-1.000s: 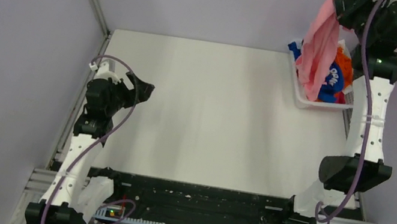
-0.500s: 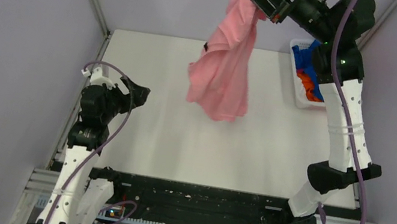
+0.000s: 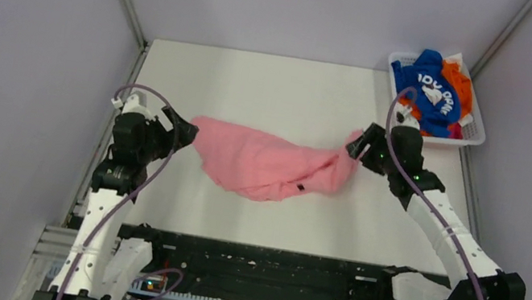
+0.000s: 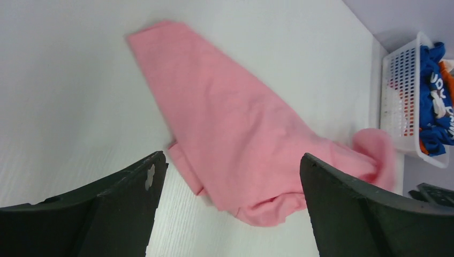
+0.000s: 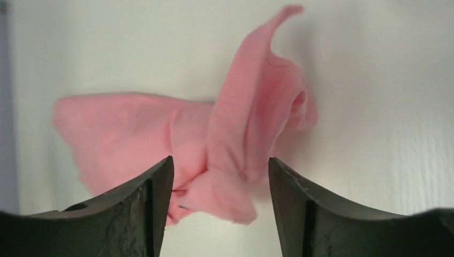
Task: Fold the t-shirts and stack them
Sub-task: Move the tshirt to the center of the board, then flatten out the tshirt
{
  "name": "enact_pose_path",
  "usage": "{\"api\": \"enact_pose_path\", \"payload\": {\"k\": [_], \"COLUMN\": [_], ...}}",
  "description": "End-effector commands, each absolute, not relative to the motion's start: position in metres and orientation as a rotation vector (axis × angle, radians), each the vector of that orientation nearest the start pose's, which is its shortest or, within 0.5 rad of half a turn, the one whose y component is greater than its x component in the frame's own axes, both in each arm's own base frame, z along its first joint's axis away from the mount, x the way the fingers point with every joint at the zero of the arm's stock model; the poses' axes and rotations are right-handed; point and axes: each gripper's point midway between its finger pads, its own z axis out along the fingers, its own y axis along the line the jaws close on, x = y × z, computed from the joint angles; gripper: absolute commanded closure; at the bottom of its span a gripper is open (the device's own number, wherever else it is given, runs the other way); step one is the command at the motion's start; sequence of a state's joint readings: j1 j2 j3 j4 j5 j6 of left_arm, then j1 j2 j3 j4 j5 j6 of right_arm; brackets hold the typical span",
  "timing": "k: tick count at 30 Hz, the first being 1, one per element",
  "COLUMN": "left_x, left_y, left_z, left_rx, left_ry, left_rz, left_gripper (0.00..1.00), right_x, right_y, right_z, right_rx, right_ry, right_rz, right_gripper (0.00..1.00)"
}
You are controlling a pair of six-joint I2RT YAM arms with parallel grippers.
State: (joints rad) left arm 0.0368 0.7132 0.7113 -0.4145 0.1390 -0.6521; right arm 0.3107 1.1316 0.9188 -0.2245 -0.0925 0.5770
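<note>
Right fingers (image 5: pixel 142 214) spread wide on my end, left fingers (image 4: pixel 112 214) wide too, pink t-shirt (image 3: pixel 260 164) crumpled on the surface (image 3: pixel 296 98) between them, blue t-shirt (image 3: pixel 429 92) and orange t-shirt (image 3: pixel 467 76) in the basket (image 4: pixel 399 101)

The blue shirt (image 3: pixel 430 88) is covering most of the orange shirt (image 3: pixel 464 79) in the basket (image 3: pixel 467 140), and its lettering is showing too small to read. In the left wrist view, the right edge is cutting off the basket, and the far end of the pink shirt (image 4: pixel 230 123) is showing blurred.
</note>
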Motion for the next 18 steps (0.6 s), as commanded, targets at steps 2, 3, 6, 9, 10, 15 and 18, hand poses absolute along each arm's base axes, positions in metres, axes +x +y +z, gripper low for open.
{"api": "enact_pose_path", "payload": {"k": [2, 3, 6, 9, 10, 15, 18], "left_x": [0.271, 0.267, 0.250, 0.235, 0.232, 0.242, 0.268], "left_y": [-0.045, -0.047, -0.055, -0.066, -0.070, -0.080, -0.061], "left_z": [0.175, 0.165, 0.138, 0.113, 0.106, 0.089, 0.092], "left_rx": [-0.657, -0.666, -0.680, -0.674, -0.677, -0.662, -0.757], "left_ry": [2.080, 2.115, 2.227, 2.309, 2.329, 2.367, 2.297], "left_rz": [-0.546, -0.546, -0.551, -0.545, -0.543, -0.477, -0.344], "left_gripper": [0.01, 0.01, 0.01, 0.01, 0.01, 0.03, 0.05], "right_x": [0.325, 0.322, 0.317, 0.312, 0.311, 0.314, 0.328], "right_y": [0.053, 0.049, 0.045, 0.046, 0.045, 0.055, 0.070], "right_z": [0.153, 0.156, 0.170, 0.169, 0.165, 0.146, 0.154], "right_rx": [0.630, 0.625, 0.630, 0.635, 0.636, 0.573, 0.434], "right_ry": [2.097, 2.086, 2.040, 2.030, 2.037, 2.074, 2.060], "right_rz": [0.194, 0.176, 0.183, 0.200, 0.197, 0.234, 0.286], "right_gripper": [0.23, 0.19, 0.01, 0.01, 0.01, 0.01, 0.02]}}
